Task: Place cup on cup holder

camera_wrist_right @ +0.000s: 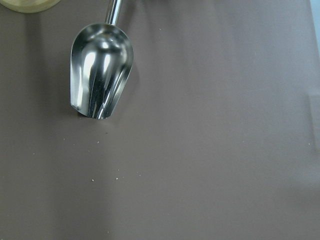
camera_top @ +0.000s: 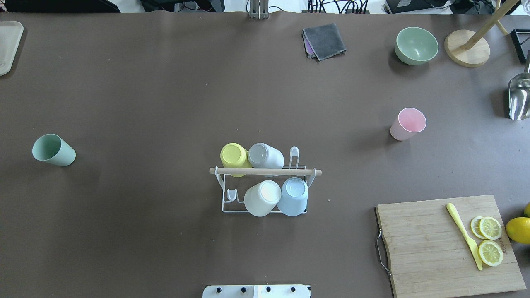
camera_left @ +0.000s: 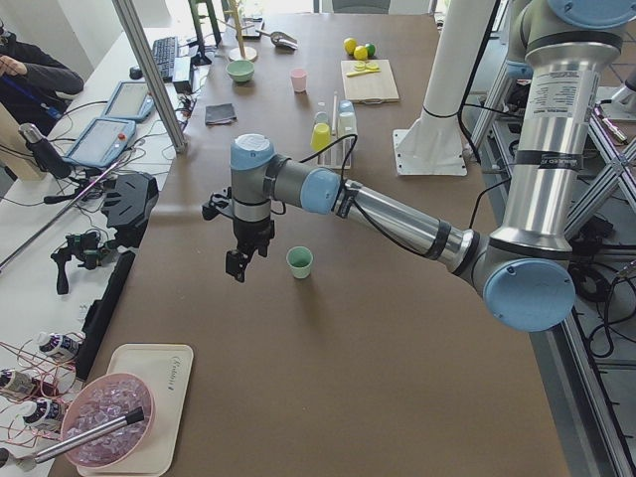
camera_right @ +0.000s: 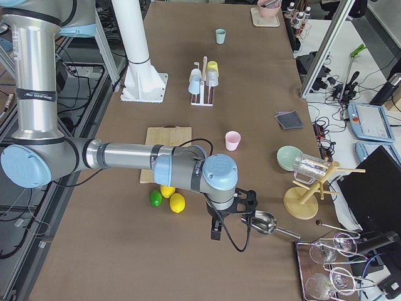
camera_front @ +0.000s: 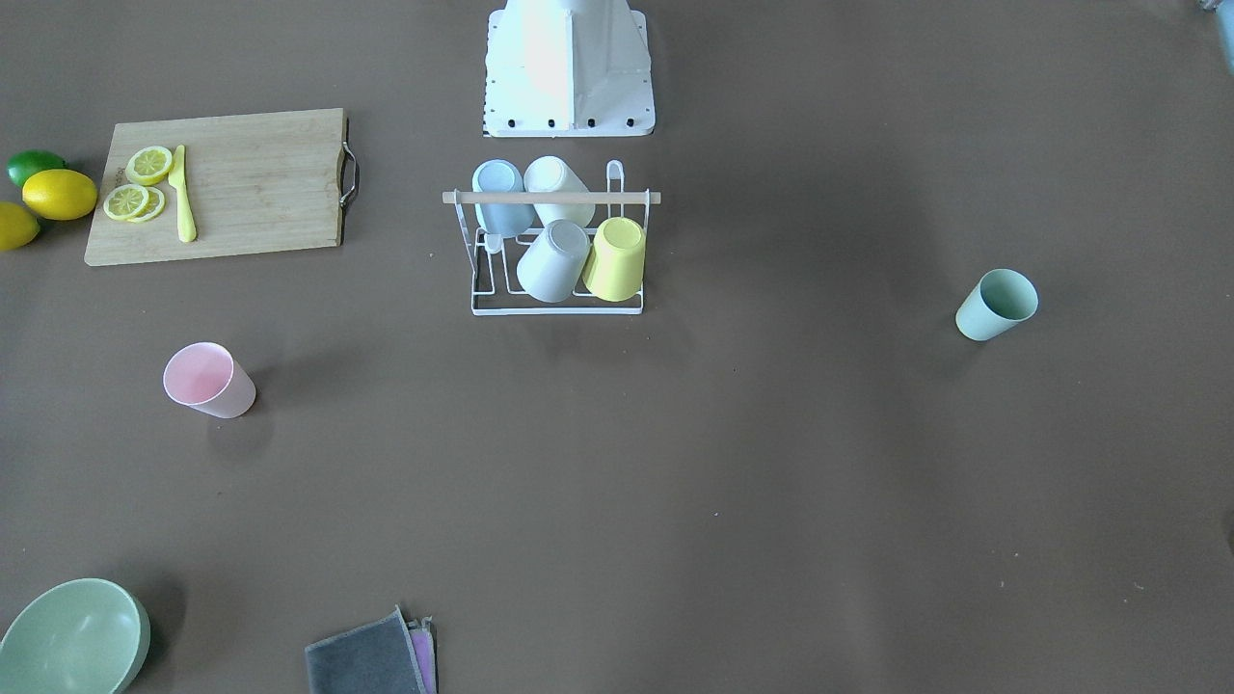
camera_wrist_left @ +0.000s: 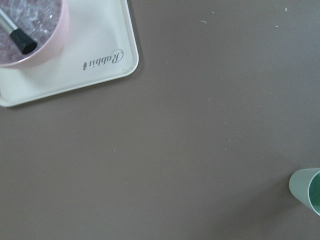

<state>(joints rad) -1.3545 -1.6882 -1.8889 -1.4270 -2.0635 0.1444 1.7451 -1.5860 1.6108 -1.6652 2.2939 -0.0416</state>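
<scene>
One table (camera_top: 165, 82) bears one cup holder (camera_top: 265, 171) at its middle carrying four upturned cups (camera_top: 263, 198), two loose cups standing apart, the green cup (camera_top: 54, 150) near the left gripper (camera_left: 237, 268), the pink cup (camera_top: 408, 124) on the side of the right gripper (camera_right: 215, 232), and the right pincer is wide open, while the left is open but I cannot tell how far.

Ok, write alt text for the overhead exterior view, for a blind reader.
A wire cup holder at the centre of a brown table carries four upturned cups: yellow, grey, white, blue. A green cup stands upright far left and a pink cup right; a cutting board with lemon slices lies lower right.
</scene>
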